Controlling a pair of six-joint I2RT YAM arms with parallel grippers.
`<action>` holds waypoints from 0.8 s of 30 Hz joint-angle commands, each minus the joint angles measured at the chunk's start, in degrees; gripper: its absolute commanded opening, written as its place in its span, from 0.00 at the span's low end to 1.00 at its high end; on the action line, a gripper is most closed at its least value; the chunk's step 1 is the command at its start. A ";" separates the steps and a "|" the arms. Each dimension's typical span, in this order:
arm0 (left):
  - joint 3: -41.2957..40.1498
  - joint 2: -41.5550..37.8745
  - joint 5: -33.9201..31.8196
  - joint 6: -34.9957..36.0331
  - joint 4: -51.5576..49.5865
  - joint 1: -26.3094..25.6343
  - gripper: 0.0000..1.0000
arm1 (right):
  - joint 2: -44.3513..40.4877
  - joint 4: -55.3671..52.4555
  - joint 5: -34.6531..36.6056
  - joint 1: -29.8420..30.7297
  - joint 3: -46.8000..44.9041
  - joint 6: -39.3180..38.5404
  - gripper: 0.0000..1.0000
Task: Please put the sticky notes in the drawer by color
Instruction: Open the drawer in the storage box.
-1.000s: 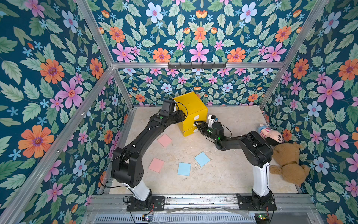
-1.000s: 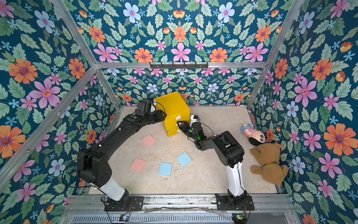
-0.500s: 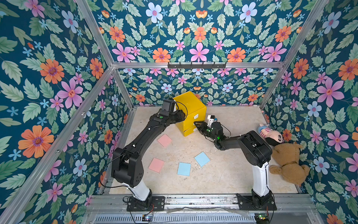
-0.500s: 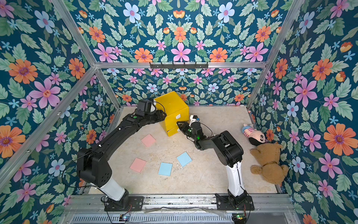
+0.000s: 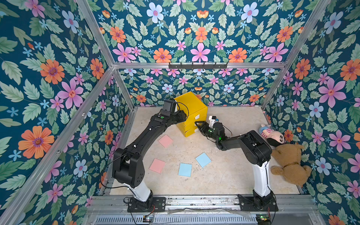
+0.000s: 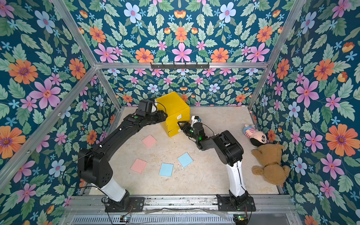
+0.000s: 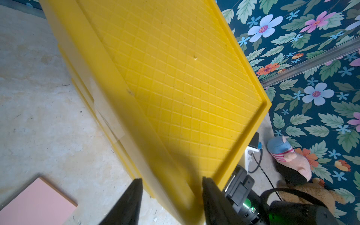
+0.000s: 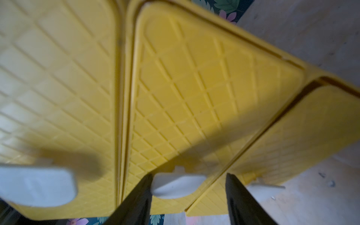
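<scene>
- The drawer (image 5: 191, 106), a yellow cabinet of three stacked drawers, stands at the back of the desk (image 5: 229, 175), close to the rear wall. It is turned so that one corner faces the front.
- The left gripper (image 7: 171, 180) sits at the cabinet's upper edge on the left side. In the left wrist view its jaws stand apart with the corner of the ribbed top between them. I cannot tell whether they press on the plastic.
- The right gripper (image 8: 188, 176) is at the cabinet's front, level with the middle drawer. Its jaws are spread wider than the white tab handle (image 8: 176, 185) between them. The tab lies against one finger and a gap shows before the other, so nothing is clamped.
- The top drawer's tab (image 5: 197, 116) sticks out just above the right gripper in both top views.
- Four of the sticky notes lie flat on the desk in front of the cabinet, none touching another.
- One pink pad (image 5: 165, 140) lies near the cabinet, beside the left arm.
- A second pink pad (image 5: 157, 165) lies nearer the front edge.
- A light blue pad (image 5: 185, 169) lies just beside that second pink pad.
- Another light blue pad (image 5: 203, 159) lies near the first blue one, turned at an angle.
- A brown teddy bear (image 5: 288, 161) and a small doll (image 5: 272, 134) lie against the right wall, well apart from the pads.
</scene>
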 commanded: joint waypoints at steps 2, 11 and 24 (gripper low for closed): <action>0.37 0.52 0.07 1.41 -3.07 0.04 0.55 | 0.92 1.93 -2.27 -0.06 1.58 1.23 0.59; 0.34 0.34 0.16 1.24 -3.15 0.04 0.55 | 0.84 4.12 -4.05 -0.08 2.24 1.68 0.56; 0.04 0.08 0.16 1.36 -3.03 0.04 0.55 | 1.18 2.57 -3.13 -0.22 2.79 1.64 0.42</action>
